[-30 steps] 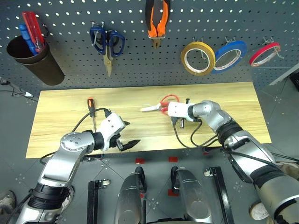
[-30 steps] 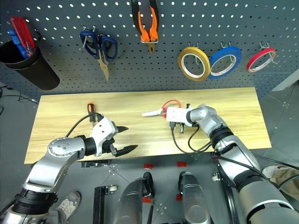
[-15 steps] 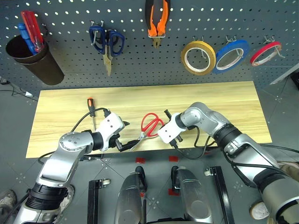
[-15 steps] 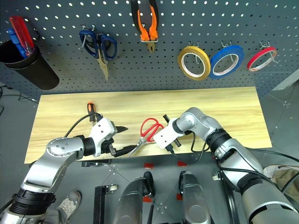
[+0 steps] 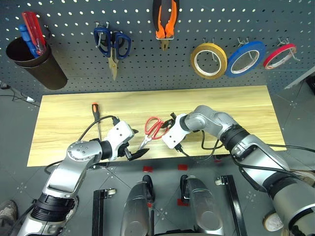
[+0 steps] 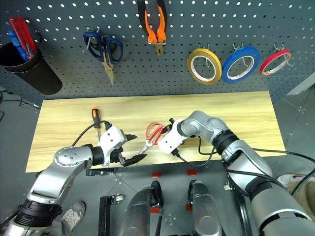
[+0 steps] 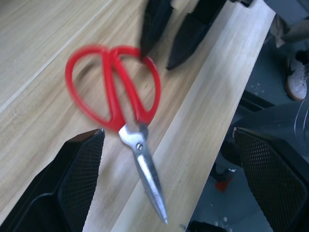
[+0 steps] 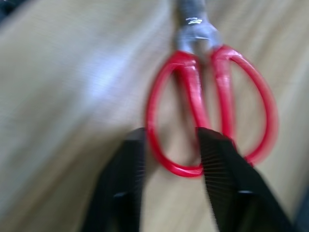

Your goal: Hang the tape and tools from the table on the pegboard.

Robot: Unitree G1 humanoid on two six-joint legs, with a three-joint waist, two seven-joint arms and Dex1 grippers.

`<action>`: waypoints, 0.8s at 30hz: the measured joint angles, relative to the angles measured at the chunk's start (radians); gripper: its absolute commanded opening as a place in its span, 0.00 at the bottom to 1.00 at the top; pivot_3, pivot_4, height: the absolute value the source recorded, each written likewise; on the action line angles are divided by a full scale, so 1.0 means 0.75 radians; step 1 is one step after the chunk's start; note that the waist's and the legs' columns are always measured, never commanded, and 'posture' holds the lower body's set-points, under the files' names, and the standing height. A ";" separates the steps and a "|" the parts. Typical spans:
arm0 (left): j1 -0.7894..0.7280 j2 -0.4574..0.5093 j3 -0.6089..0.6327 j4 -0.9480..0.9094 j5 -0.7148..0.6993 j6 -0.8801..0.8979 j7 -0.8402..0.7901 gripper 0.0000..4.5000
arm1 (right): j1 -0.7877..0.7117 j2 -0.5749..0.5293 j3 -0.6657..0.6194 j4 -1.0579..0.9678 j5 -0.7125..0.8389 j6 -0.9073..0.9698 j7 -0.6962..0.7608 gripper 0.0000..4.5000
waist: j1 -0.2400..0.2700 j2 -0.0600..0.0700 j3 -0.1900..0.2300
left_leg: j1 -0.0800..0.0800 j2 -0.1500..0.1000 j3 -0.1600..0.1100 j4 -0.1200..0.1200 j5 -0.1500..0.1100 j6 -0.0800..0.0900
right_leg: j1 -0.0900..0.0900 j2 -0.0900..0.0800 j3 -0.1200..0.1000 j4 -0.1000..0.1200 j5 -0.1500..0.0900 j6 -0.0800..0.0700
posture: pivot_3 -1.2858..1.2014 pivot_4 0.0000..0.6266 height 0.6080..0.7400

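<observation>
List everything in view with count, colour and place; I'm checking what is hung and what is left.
Red-handled scissors: one, red, on the table near its front edge.
Screwdriver: one, black-and-orange handle, on the table's left part.
Table: one, light wood.
Pegboard: one, dark grey, behind the table.
Pliers: one, orange-and-black, hung.
Blue-handled scissors: one, hung.
Yellow roll, blue tape, red roll: one each, hung at right.
Cup: one, dark, on the pegboard at left, holding red and blue tools.
Left gripper: open, by the scissor blades.
Right gripper: at the scissor handles.
</observation>
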 measured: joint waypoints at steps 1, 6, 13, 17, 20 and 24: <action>0.000 -0.001 0.000 0.003 0.003 -0.002 0.004 1.00 | 0.000 -0.001 0.000 0.000 -0.017 -0.010 -0.034 0.71 | 0.000 0.000 0.000 | 0.000 0.000 0.000 0.000 0.000 0.000 | 0.000 0.000 0.000 0.000 0.000 0.000 | 0.45 0.70 1.00; -0.008 -0.020 -0.001 0.021 0.010 0.000 0.030 1.00 | 0.047 -0.052 -0.086 -0.153 0.080 0.005 -0.011 0.71 | 0.003 0.000 0.000 | -0.001 0.000 0.000 0.000 0.000 0.000 | -0.001 0.000 0.000 0.000 0.000 0.000 | 0.45 0.70 1.00; -0.024 -0.031 -0.001 0.062 0.031 0.017 0.090 1.00 | 0.545 -0.193 -0.416 -1.029 0.692 0.809 0.439 0.71 | 0.031 0.000 0.000 | -0.001 0.000 -0.004 0.001 -0.001 0.001 | 0.004 0.000 -0.002 -0.002 0.000 0.000 | 0.44 0.70 1.00; -0.064 -0.061 -0.053 0.079 0.090 0.068 0.155 1.00 | 0.850 -0.239 -0.604 -1.534 0.944 1.435 0.474 0.71 | 0.037 0.000 0.000 | -0.001 0.000 -0.007 0.001 -0.001 0.001 | 0.005 -0.001 -0.004 0.000 0.000 0.000 | 0.43 0.71 1.00; -0.080 -0.084 -0.088 0.114 0.100 0.127 0.167 1.00 | 1.038 -0.233 -0.716 -1.829 1.127 1.776 0.431 0.71 | 0.033 0.000 0.000 | -0.001 0.000 -0.008 0.001 -0.001 0.001 | 0.005 -0.001 -0.004 -0.001 0.000 0.000 | 0.43 0.70 1.00; -0.113 -0.136 -0.130 0.167 0.110 0.178 0.169 1.00 | 1.115 -0.181 -0.774 -2.095 1.350 2.118 0.349 0.71 | 0.019 0.000 0.000 | -0.001 0.000 -0.009 0.000 -0.003 0.005 | 0.004 0.000 -0.005 -0.001 0.000 0.000 | 0.43 0.70 1.00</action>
